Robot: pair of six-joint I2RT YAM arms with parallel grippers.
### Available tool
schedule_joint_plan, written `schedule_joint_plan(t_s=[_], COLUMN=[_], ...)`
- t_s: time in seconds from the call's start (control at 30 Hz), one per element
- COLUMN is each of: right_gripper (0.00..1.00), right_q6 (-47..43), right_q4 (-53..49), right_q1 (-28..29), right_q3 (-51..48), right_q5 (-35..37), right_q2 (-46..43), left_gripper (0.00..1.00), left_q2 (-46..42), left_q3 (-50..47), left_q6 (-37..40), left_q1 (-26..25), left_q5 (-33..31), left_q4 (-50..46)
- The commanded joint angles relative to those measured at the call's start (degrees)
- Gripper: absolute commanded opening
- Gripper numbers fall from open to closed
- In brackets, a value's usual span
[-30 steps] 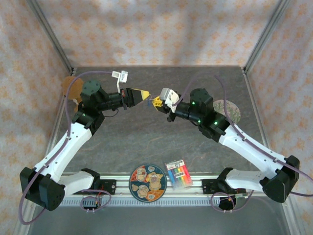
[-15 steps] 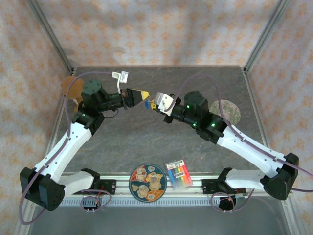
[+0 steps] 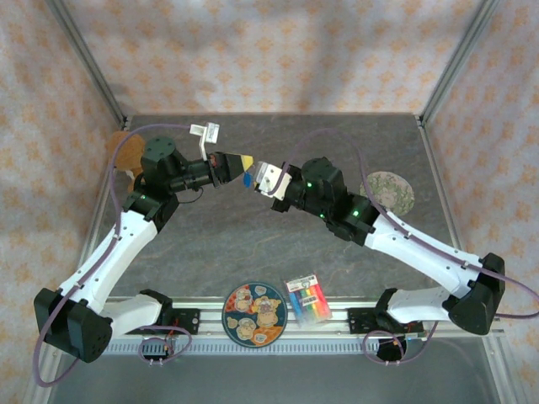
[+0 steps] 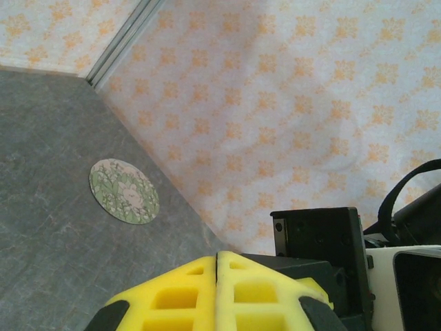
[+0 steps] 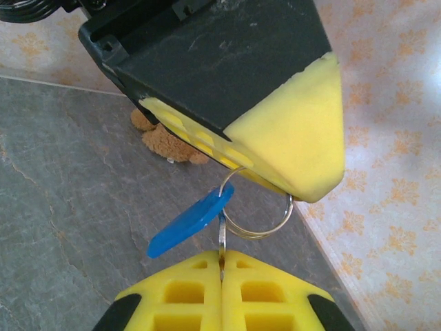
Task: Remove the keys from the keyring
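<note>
A: Any readable text?
B: No. Any print on the striped card (image 3: 307, 299) at the table's (image 3: 219, 244) near edge is too small to read.
A: Key?
B: Key (image 5: 222, 239) shows edge-on: a thin silvery sliver on the keyring (image 5: 256, 236), beside a blue tag (image 5: 187, 222). It's in the air between both arms, above the table's far half.
A: Axis?
B: Long axis runs from the ring straight into the right gripper (image 5: 222, 258). Can't tell which end is the head.
A: Jaws?
B: Right jaws pressed together, pinching the key. Left gripper (image 4: 217, 261) jaws pressed together on the keyring.
</note>
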Motion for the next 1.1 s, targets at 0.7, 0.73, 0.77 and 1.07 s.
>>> schedule_joint_plan(t_s=[0.7, 0.73, 0.77, 1.07], right_gripper=[0.0, 0.0, 0.0, 0.0], right_q6=[-2.0, -2.0, -2.0, -1.8], right_q4=[-8.9, -8.8, -8.5, -8.1], right_q1=[-4.5, -4.5, -4.6, -5.0], right_q3=[1.1, 1.1, 1.1, 2.2], right_q5=[-7.5, -7.8, -8.0, -8.7], right_q2=[-2.9, -2.9, -4.3, -4.3], left_gripper=[0.46, 0.46, 0.46, 0.53], left_q2=[-4.2, -4.1, -4.0, -3.1], left_q3=[0.9, 1.0, 1.0, 0.5], left_q6=[5.8, 5.8, 7.5, 7.3], left_q1=[2.2, 2.2, 2.2, 1.3], left_q5=[0.1, 0.5, 0.9, 5.3], left_q4=[-6.1, -7.0, -7.6, -8.3])
